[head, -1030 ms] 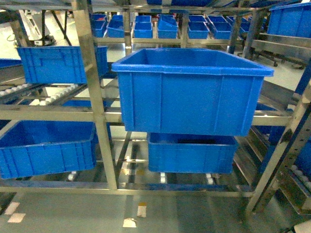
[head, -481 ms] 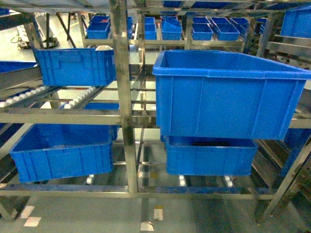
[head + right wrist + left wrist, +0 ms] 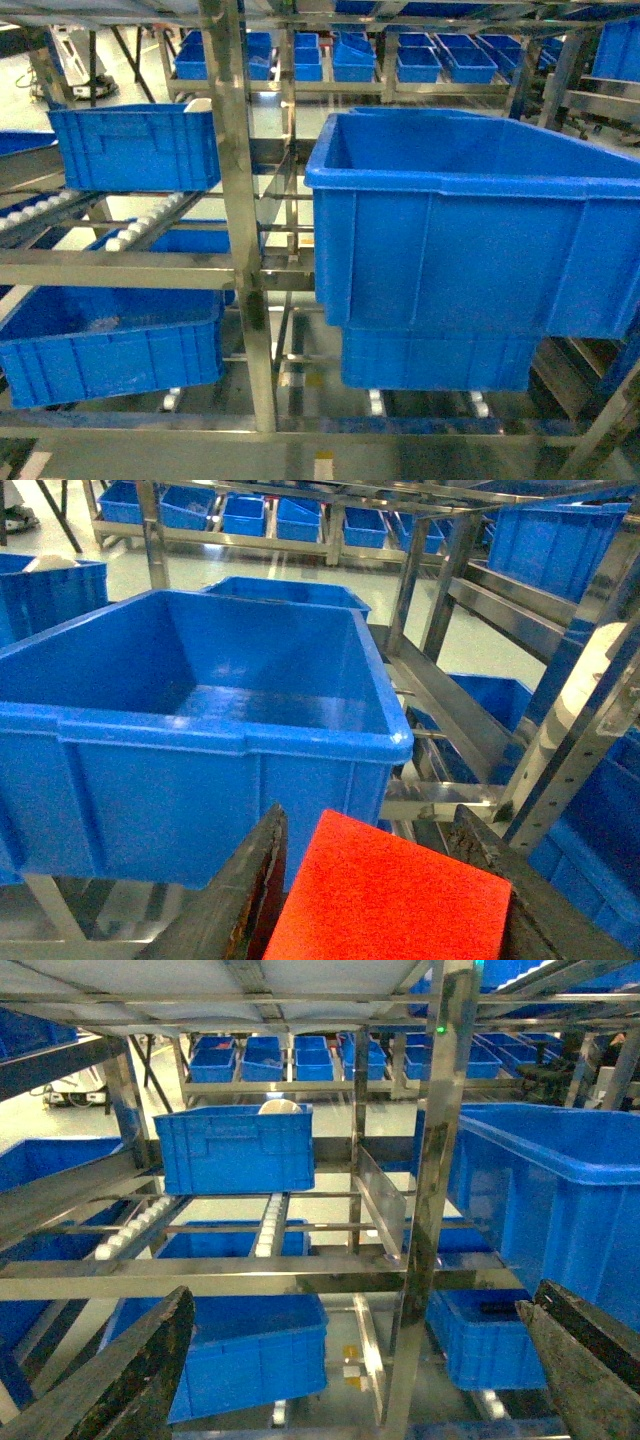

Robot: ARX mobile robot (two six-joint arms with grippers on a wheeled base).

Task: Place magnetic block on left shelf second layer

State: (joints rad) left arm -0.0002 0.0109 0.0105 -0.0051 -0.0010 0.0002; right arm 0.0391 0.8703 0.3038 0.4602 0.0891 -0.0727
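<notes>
The magnetic block (image 3: 390,895) is a red matte cube filling the bottom of the right wrist view, with my right gripper (image 3: 368,815) shut on it, one dark finger on each side. Just ahead of it stands a large deep blue crate (image 3: 200,710), empty inside. That crate (image 3: 470,225) is to the right of the left shelf second layer (image 3: 130,268), a steel level with white roller rails (image 3: 150,215). My left gripper (image 3: 358,1300) hangs open with nothing between its fingers, facing the rack's upright (image 3: 430,1190). Neither gripper shows in the head view.
A smaller blue crate (image 3: 135,147) sits at the back of the roller rails on the left. Lower crates (image 3: 110,350) (image 3: 435,360) stand beneath. A perforated steel upright (image 3: 240,220) divides the bays. A slanted rack post (image 3: 580,730) is close on the right.
The head view has swung left and then drawn closer to the rack. The big crate now looms larger on the right side of the view.
</notes>
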